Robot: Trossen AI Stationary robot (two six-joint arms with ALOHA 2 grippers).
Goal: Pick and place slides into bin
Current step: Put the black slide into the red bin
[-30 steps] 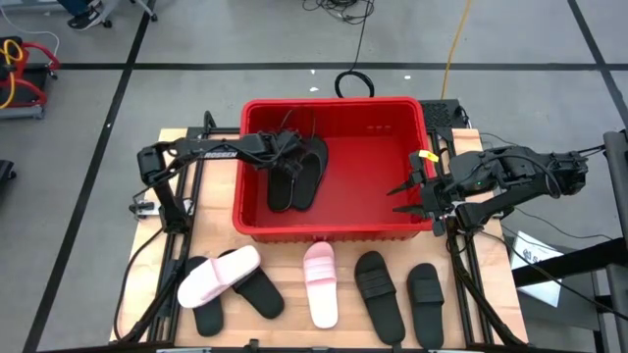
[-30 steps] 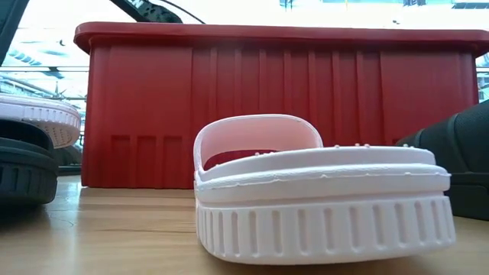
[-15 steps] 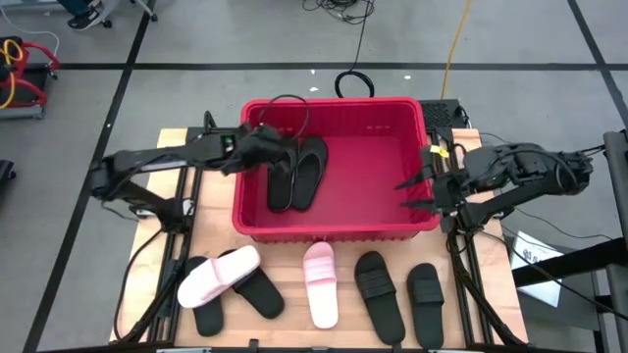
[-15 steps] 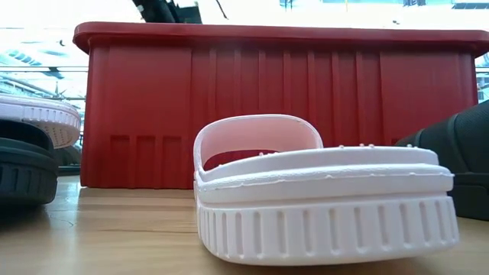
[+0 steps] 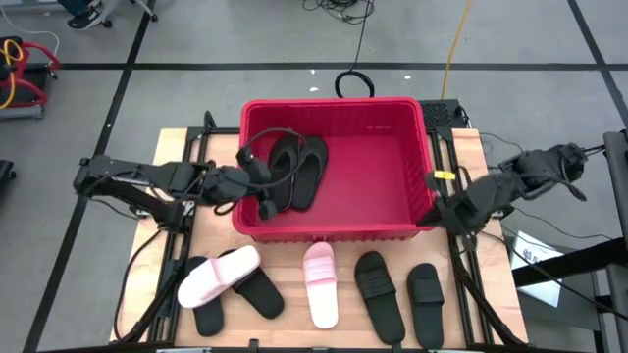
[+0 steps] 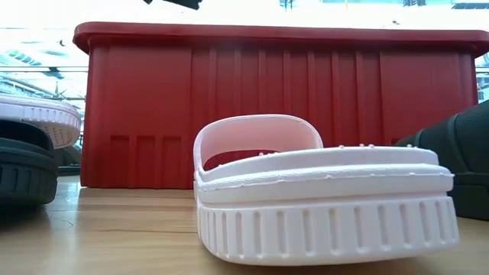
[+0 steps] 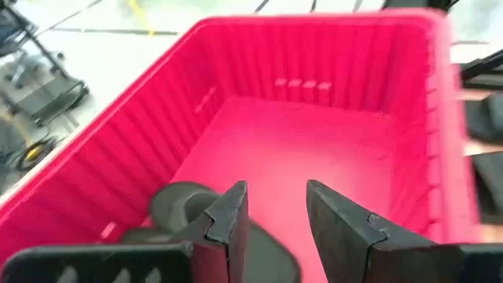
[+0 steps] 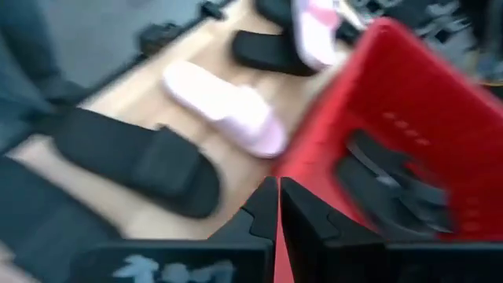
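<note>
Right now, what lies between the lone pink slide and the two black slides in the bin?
In the high view, only the bin's near wall separates the pink slide from the black slides.

high: overhead, straight down | low: tabletop level | shared: bin (image 5: 334, 230)

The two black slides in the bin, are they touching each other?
Touching. The high view shows the two black slides lying side by side on the bin floor, their inner edges meeting with no red floor visible between them.

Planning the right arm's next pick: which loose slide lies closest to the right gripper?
The black slide at the row's right end; it lies nearest the right gripper, with every other slide farther left.
</note>
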